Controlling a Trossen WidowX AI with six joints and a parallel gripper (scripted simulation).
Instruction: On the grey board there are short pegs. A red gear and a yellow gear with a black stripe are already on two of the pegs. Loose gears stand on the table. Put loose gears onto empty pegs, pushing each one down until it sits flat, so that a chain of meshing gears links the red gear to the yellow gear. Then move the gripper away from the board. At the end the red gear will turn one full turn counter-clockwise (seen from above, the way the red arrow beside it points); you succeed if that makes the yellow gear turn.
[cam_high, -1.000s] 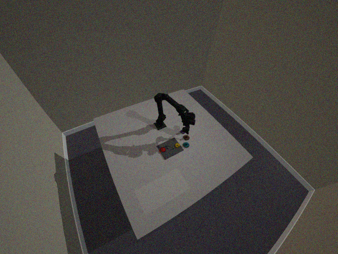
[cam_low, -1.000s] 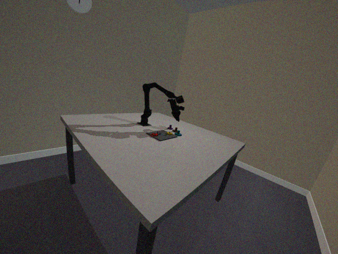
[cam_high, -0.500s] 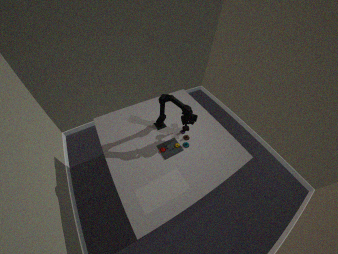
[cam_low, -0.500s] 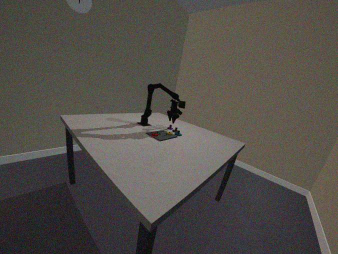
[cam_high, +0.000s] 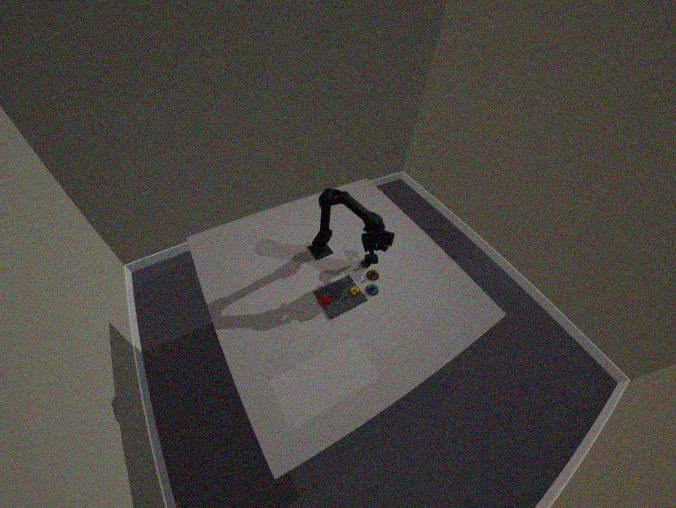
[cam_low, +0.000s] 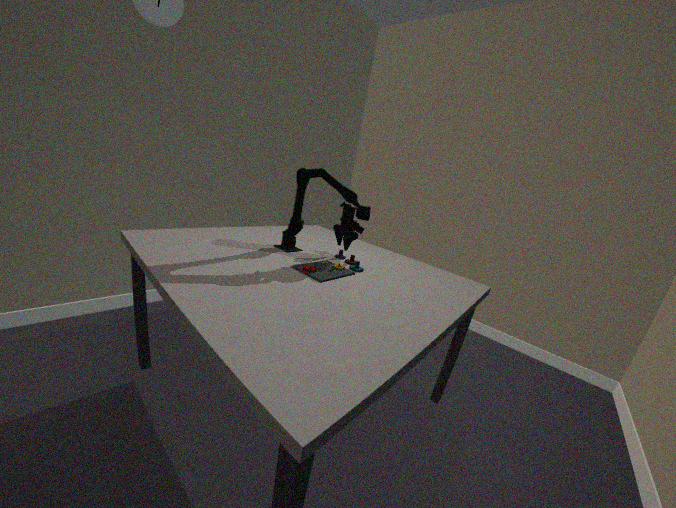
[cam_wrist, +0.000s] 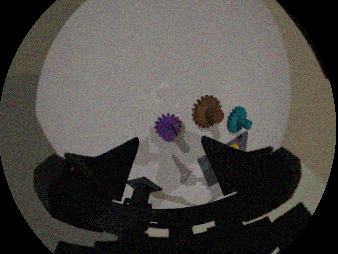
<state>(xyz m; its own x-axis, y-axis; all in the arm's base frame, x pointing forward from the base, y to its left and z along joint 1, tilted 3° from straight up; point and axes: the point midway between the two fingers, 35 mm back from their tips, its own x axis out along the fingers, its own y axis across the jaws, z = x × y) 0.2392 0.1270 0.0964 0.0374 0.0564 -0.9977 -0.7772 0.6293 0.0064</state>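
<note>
My gripper (cam_low: 342, 246) (cam_wrist: 170, 139) is open and empty, pointing down above the purple gear (cam_low: 340, 255) (cam_wrist: 168, 127), which stands on the table and is mostly hidden in the top view. The brown gear (cam_high: 372, 275) (cam_low: 351, 260) (cam_wrist: 205, 111) and the teal gear (cam_high: 372, 290) (cam_low: 356, 267) (cam_wrist: 236, 120) stand on the table beside the grey board (cam_high: 334, 312) (cam_low: 322, 277) (cam_wrist: 207, 171). On the board are the red gear (cam_high: 325, 299) (cam_low: 309, 268) and the yellow gear (cam_high: 352, 290) (cam_low: 338, 266) (cam_wrist: 235, 147). Pegs between them are too small to make out well.
The arm's base (cam_high: 320, 251) (cam_low: 287, 247) stands behind the board on the pale table (cam_high: 426, 327) (cam_low: 327, 338). The brown and teal gears stand close together near the board's yellow-gear side. Arm shadows fall across the table and part of the board.
</note>
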